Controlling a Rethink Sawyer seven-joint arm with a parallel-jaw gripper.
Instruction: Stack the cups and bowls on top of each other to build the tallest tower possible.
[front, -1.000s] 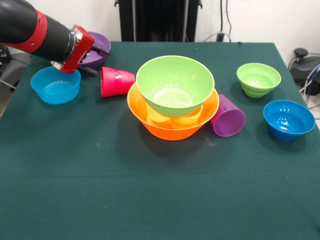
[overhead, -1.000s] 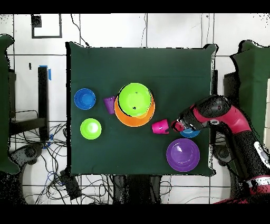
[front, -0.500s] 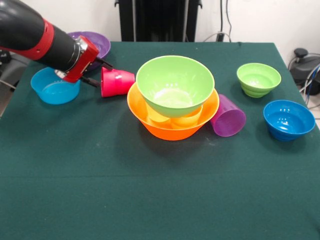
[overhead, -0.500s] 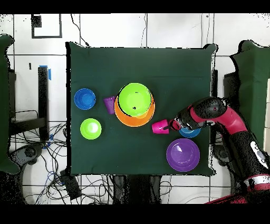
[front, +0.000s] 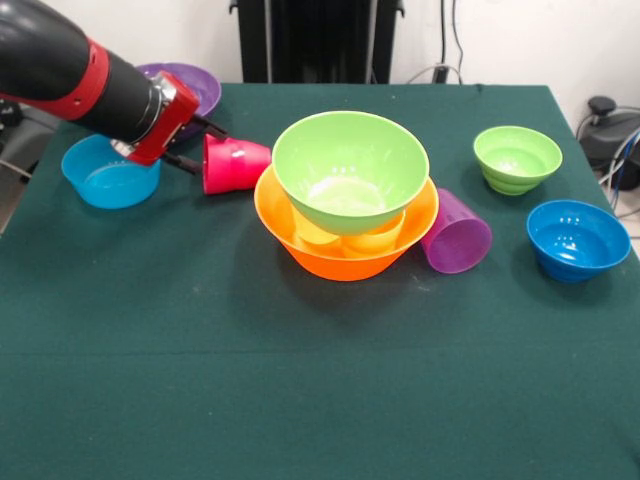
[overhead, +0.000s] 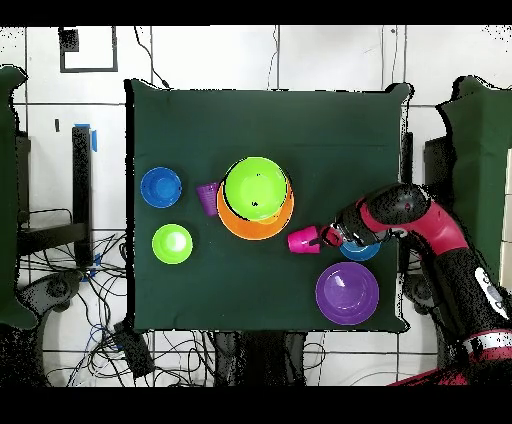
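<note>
The tower stands mid-table: a large orange bowl (front: 340, 255) (overhead: 232, 221) holds yellow cups (front: 372, 237) under a large lime green bowl (front: 350, 165) (overhead: 256, 187). A red-pink cup (front: 238, 164) (overhead: 303, 239) lies on its side, its wide mouth towards my gripper (front: 198, 146) (overhead: 326, 237). The gripper is open, its two thin fingers spread at the cup's mouth. A purple cup (front: 457, 232) (overhead: 208, 196) lies on its side against the orange bowl.
A small blue bowl (front: 108, 170) (overhead: 360, 251) sits partly under my arm, with a large purple bowl (front: 192, 86) (overhead: 347, 293) behind the gripper. A small lime green bowl (front: 517, 158) (overhead: 172, 243) and another blue bowl (front: 577, 238) (overhead: 160, 187) stand on the other side.
My gripper has come down a little at the mouth of the red-pink cup. The cup has shifted slightly towards the tower.
</note>
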